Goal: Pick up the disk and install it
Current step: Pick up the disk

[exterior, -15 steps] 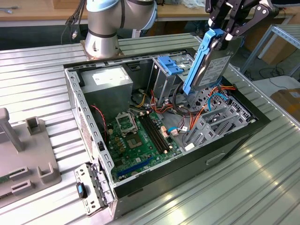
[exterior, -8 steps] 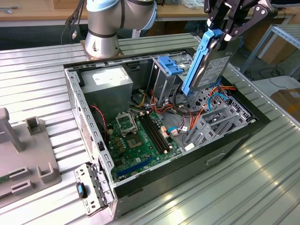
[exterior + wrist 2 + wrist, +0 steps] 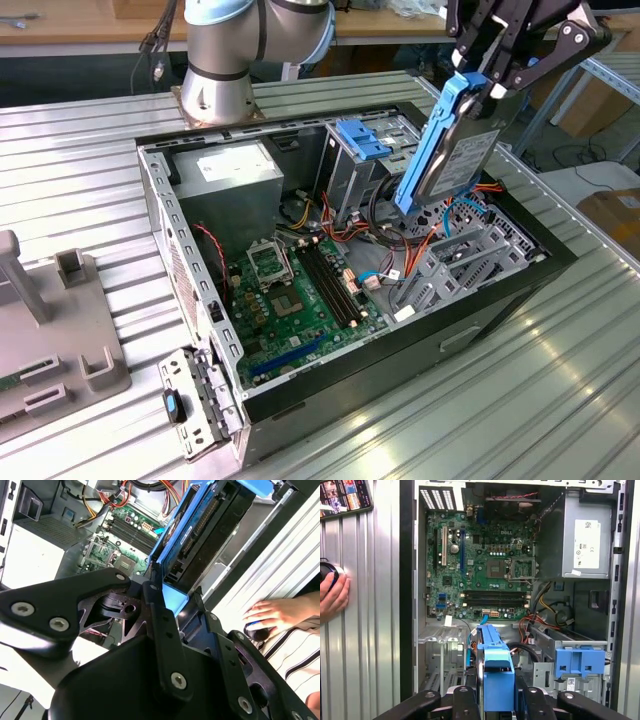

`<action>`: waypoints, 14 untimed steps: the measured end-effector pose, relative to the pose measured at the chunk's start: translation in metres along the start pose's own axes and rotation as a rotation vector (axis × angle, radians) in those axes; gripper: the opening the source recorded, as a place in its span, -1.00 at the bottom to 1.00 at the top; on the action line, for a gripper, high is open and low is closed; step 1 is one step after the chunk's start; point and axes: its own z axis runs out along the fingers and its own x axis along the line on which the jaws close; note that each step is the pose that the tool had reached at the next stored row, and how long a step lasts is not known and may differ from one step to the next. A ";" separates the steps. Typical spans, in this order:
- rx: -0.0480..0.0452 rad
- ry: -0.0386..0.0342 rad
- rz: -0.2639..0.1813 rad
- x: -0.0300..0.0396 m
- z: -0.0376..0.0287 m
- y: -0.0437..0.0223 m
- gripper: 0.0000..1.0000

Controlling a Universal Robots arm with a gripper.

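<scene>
While its jaws close tight on the upper end of the disk (image 3: 452, 150), the gripper (image 3: 482, 85) holds it tilted on edge, hanging just beneath the jaws, with the open computer case (image 3: 185, 260) and motherboard (image 3: 290, 300) farther below.

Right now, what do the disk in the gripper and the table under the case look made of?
The disk: grey body with a dull metallic sheen, likely metal; its bright blue frame looks like smooth moulded plastic. The table: ribbed silvery panels with bright reflections, probably bare aluminium.
</scene>
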 end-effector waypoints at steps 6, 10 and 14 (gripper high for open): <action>0.0000 0.0001 0.000 0.0011 0.0000 0.0000 -0.26; 0.0000 0.0000 0.000 0.0020 0.0000 0.0000 -0.26; 0.0000 0.0001 0.000 0.0021 -0.0001 0.0000 -0.26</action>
